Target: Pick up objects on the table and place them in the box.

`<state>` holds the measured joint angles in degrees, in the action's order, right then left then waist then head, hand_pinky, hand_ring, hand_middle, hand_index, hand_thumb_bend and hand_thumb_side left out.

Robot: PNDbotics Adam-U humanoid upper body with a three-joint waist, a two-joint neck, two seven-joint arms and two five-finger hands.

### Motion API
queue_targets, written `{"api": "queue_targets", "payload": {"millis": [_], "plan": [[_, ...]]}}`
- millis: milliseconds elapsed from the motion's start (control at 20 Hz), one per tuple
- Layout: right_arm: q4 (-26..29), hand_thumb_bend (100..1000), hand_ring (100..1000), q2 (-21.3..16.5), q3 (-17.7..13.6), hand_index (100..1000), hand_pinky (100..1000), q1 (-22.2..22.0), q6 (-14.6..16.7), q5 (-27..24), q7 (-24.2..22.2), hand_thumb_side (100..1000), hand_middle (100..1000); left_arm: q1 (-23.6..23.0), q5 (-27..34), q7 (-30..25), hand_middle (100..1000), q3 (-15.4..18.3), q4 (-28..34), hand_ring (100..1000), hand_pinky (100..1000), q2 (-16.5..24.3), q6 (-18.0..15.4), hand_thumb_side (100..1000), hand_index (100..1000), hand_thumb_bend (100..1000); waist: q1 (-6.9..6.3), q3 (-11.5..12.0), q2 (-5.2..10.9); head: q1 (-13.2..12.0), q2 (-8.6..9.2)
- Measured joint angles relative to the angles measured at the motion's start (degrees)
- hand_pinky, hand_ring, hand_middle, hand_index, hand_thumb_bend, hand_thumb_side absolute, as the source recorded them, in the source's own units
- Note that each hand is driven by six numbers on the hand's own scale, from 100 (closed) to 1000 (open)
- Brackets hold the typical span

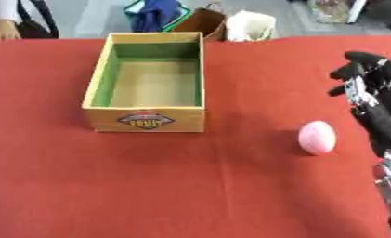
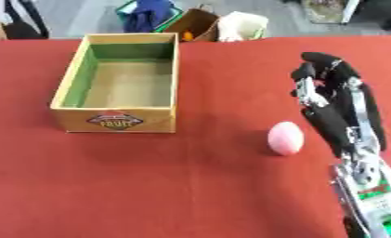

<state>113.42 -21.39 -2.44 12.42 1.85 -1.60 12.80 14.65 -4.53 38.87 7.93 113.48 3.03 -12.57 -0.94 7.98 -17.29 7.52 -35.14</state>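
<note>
1. On the red table [image 1: 190,186], your box [image 1: 149,83] sits left of centre — an open wooden crate with green inner walls, a label on its near face and nothing visible inside.
2. Your pink ball [image 2: 285,138] lies on the cloth, well to the right of the box and nearer to you.
3. Your right hand [image 2: 338,109] hangs just beside the pink object on its right — not touching it, fingers half curled towards the thumb, holding nothing.
4. Your left hand shows in neither view.
</note>
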Motion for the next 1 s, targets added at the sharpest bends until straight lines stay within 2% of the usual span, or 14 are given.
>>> {"api": "queue_targets", "payload": {"millis": [150, 350, 550, 650, 750, 900, 1000], "plan": [[0.0, 100, 720, -1.3, -0.1, 837, 548, 0.4, -0.1, 2.4, 0.2, 580, 623, 0.0, 0.0, 0.0, 442, 0.0, 0.0, 517, 554, 0.0, 0.0, 653, 596, 100, 0.0, 0.0, 0.0, 0.1, -0.04], [0.0, 100, 755, -5.9, -0.1, 873, 587, 1.7, -1.6, 12.1, -1.2, 705, 690, 0.0, 0.0, 0.0, 442, 0.0, 0.0, 517, 554, 0.0, 0.0, 653, 596, 100, 0.01, 0.0, 0.0, 0.2, -0.08], [0.0, 100, 775, -11.7, 0.3, 904, 618, 2.9, -3.9, 21.0, -5.5, 799, 731, -0.1, 0.0, 0.0, 442, 0.0, 0.0, 518, 554, 0.1, 0.0, 653, 596, 100, 0.03, 0.0, 0.03, 0.6, -0.17], [0.0, 162, 771, -14.6, 0.7, 898, 620, 3.2, -4.7, 24.0, -8.5, 867, 727, -0.1, 0.0, -0.1, 442, 0.0, 0.0, 518, 554, 0.1, 0.1, 653, 596, 100, 0.03, 0.0, 0.04, 0.7, -0.53], [0.0, 195, 773, -17.2, 0.9, 901, 627, 3.3, -5.5, 25.9, -10.9, 892, 734, -0.2, 0.0, -0.1, 441, 0.0, 0.0, 518, 553, 0.1, 0.2, 653, 596, 100, 0.03, -0.1, 0.04, 0.7, -0.62], [0.0, 296, 783, -20.8, 1.4, 912, 641, 3.7, -6.1, 27.5, -13.6, 895, 744, -0.2, 0.0, -0.2, 441, 0.0, 0.0, 518, 553, 0.2, 0.2, 654, 596, 100, 0.02, -0.1, 0.05, 0.8, -0.79], [0.0, 409, 795, -22.8, 1.7, 919, 661, 3.8, -6.5, 28.2, -15.7, 788, 748, -0.3, 0.0, -0.2, 441, 0.0, 0.0, 518, 553, 0.5, 0.2, 653, 596, 100, 0.04, -0.1, 0.05, 0.8, -1.01]]}}
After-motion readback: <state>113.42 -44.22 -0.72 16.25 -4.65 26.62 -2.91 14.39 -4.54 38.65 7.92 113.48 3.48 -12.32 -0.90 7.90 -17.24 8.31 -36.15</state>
